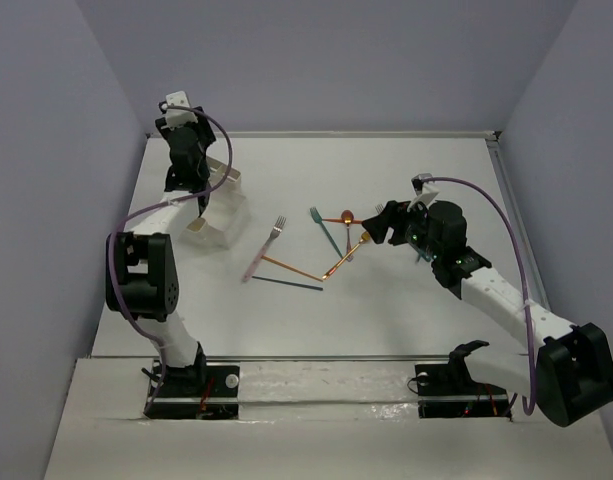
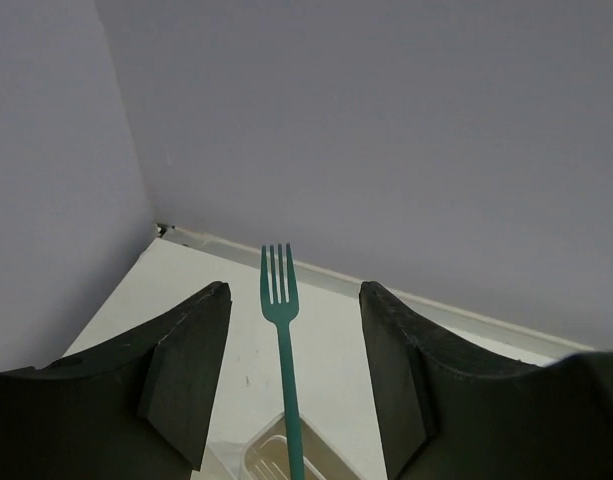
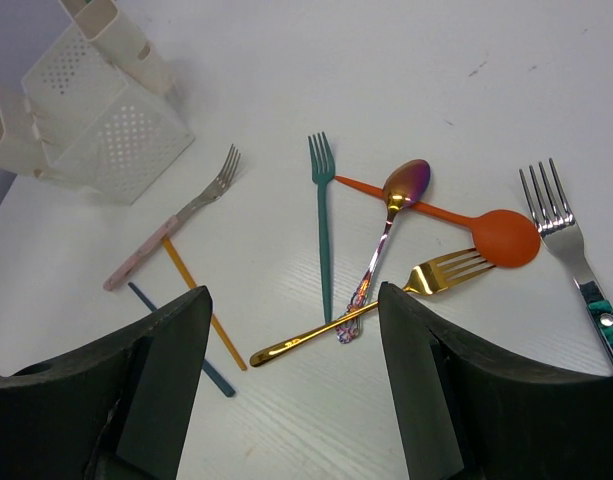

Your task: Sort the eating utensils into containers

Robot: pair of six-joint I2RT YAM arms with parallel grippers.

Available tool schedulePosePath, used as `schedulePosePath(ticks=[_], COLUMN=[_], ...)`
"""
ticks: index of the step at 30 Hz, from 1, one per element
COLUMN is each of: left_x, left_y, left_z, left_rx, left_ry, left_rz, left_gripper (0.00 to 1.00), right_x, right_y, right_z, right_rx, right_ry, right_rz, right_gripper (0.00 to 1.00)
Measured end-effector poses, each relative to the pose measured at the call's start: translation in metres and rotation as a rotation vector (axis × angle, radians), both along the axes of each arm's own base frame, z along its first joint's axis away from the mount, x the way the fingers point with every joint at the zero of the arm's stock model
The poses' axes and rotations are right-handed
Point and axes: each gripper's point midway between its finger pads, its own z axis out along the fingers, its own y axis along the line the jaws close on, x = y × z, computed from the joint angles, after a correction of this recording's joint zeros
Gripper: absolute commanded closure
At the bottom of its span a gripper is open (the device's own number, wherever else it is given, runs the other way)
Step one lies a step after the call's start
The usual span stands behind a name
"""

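My left gripper [image 2: 291, 295] is open above the whitish containers [image 1: 221, 205] at the back left. A teal fork [image 2: 279, 300] stands tines up between its fingers, touching neither, with its handle down in a bin [image 2: 271, 455]. My right gripper [image 3: 294, 295] is open and empty over the utensil pile. Below it lie a gold fork [image 3: 386, 305], a second teal fork [image 3: 323, 220], an iridescent spoon [image 3: 386, 230], an orange spoon [image 3: 466, 222], a silver fork [image 3: 571, 250], a pink-handled fork [image 3: 176, 225], an orange stick [image 3: 196, 295] and a dark blue stick [image 3: 176, 335].
The perforated bins [image 3: 96, 130] stand to the left of the pile. Grey walls close in the table at the left, back and right. In the top view the right arm [image 1: 456, 250] covers the silver fork, and the pile [image 1: 326, 250] lies mid-table.
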Motion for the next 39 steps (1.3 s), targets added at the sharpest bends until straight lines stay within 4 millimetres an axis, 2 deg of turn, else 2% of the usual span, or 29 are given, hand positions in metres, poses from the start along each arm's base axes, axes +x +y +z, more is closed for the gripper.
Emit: schedulePosePath(ticks=[3, 5, 9, 10, 14, 16, 20, 21, 23, 24, 25, 28, 30, 32, 39], left_x=[-0.008, -0.014, -0.026, -0.028, -0.043, -0.059, -0.095, -0.107, -0.124, -0.132, -0.142, -0.170, -0.189, -0.201, -0.210], left_y=[0.000, -0.001, -0.012, -0.017, -0.061, -0.094, -0.145, -0.161, -0.180, -0.186, -0.193, -0.196, -0.190, -0.183, -0.175], left_z=[0.018, 0.030, 0.038, 0.039, 0.028, 0.023, 0.011, 0.005, -0.014, -0.026, -0.046, -0.103, -0.143, -0.170, -0.209], left_rx=[-0.009, -0.023, -0.072, -0.080, -0.129, -0.145, -0.155, -0.153, -0.147, -0.143, -0.138, -0.117, -0.092, -0.067, -0.006], left_ry=[-0.027, -0.040, -0.022, -0.013, 0.073, 0.124, 0.222, 0.258, 0.333, 0.371, 0.430, 0.597, 0.724, 0.815, 0.943], left_rz=[-0.005, -0.010, -0.047, -0.058, -0.156, -0.233, -0.364, -0.408, -0.461, -0.480, -0.499, -0.501, -0.476, -0.447, -0.389], left_gripper=[0.47, 0.51, 0.57, 0.58, 0.63, 0.66, 0.71, 0.72, 0.73, 0.72, 0.69, 0.60, 0.58, 0.53, 0.52], right_x=[0.000, 0.000, 0.001, 0.002, 0.004, 0.004, 0.004, 0.003, 0.003, 0.003, 0.002, 0.002, 0.002, 0.002, 0.001], right_y=[0.000, 0.000, -0.001, -0.001, -0.002, -0.002, -0.002, -0.002, -0.003, -0.003, -0.004, -0.006, -0.006, -0.006, -0.007], right_z=[0.000, -0.001, -0.006, -0.008, -0.017, -0.019, -0.020, -0.020, -0.021, -0.022, -0.022, -0.021, -0.019, -0.019, -0.021], right_rx=[-0.001, -0.002, -0.009, -0.012, -0.022, -0.022, -0.022, -0.023, -0.026, -0.028, -0.030, -0.032, -0.031, -0.031, -0.035], right_ry=[0.002, 0.004, 0.015, 0.022, 0.048, 0.055, 0.058, 0.060, 0.065, 0.067, 0.070, 0.067, 0.063, 0.062, 0.074], right_rz=[-0.001, -0.003, -0.008, -0.011, -0.019, -0.021, -0.021, -0.022, -0.024, -0.027, -0.029, -0.039, -0.041, -0.041, -0.040], right_gripper=[0.27, 0.27, 0.30, 0.35, 0.38, 0.39, 0.39, 0.39, 0.39, 0.39, 0.38, 0.36, 0.35, 0.34, 0.34])
